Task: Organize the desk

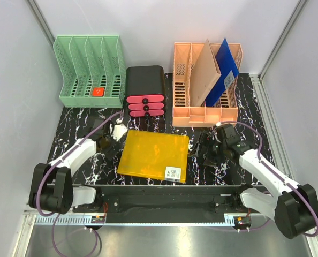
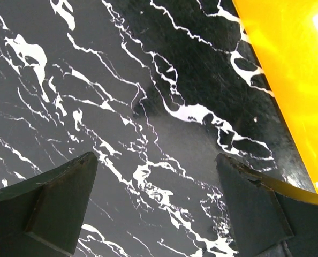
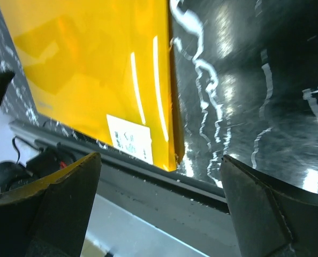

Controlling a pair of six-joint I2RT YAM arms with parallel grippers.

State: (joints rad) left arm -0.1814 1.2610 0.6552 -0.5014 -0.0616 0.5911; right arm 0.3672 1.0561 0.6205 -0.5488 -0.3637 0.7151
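The desk [image 1: 76, 134] is a black tabletop with white veining. A yellow folder [image 1: 154, 154] with a white label lies flat at its front centre; it also shows in the left wrist view [image 2: 293, 69] and the right wrist view [image 3: 100, 69]. My left gripper [image 1: 106, 137] is open and empty, low over bare desk [image 2: 148, 107] just left of the folder. My right gripper [image 1: 208, 149] is open and empty, right of the folder's near right corner; its fingers [image 3: 255, 209] frame the desk's front rail [image 3: 164, 184].
A green file rack [image 1: 89, 70] with a small red item [image 1: 98, 91] stands back left. A black drawer unit with pink drawers [image 1: 145, 92] stands back centre. A peach file rack [image 1: 204, 85] holds a tan folder [image 1: 206, 72] and a blue folder [image 1: 223, 67]. White walls close in both sides.
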